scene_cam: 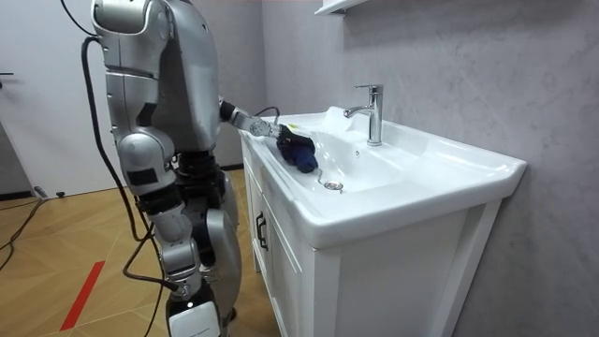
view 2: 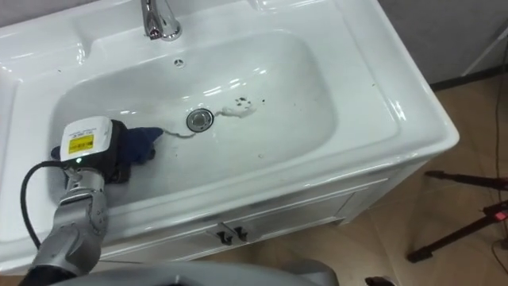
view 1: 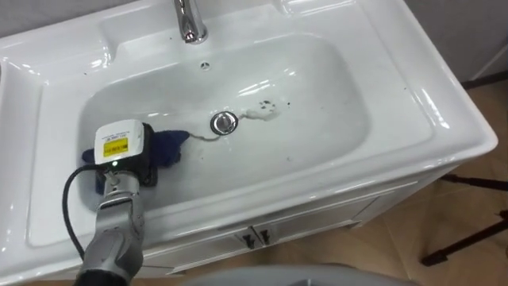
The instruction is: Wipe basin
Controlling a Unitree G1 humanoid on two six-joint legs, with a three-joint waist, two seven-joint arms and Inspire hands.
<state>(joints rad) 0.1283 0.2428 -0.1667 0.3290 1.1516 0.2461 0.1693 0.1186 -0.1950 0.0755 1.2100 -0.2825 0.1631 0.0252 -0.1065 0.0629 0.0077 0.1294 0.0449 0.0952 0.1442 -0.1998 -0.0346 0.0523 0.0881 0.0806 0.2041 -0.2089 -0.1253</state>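
You have the robot standing upright at the front of the white vanity, on the room view's left side of it, with its left arm reaching forward over the rim and down into the basin [view 1: 341,87]. The left hand [view 1: 125,159] sits low on the basin's left slope, back upward. Its fingers are tucked beneath it, so you cannot tell whether they are curled or flat.

The dark blue cloth [view 1: 169,145] lies bunched under and just ahead of that hand, touching the porcelain. Its free edge sticks out toward the drain [view 1: 225,122] but stops a little short of it. In the room view the same cloth shows as a dark wad at the end of the arm, inside the bowl and left of the drain.

Just right of the drain you can see a white smear [view 1: 262,110] on the basin floor, with a thin wet trail running from the drain back toward the cloth. A few dark specks [view 1: 284,103] are scattered beyond the smear and across the right half of the bowl.

The chrome faucet [view 1: 189,21] stands at the back centre of the basin, its spout pointing over the bowl. Below the front rim is the white cabinet [view 1: 317,222] with two small door pulls [view 1: 255,236] side by side. The wooden floor [view 1: 476,191] shows at the right.
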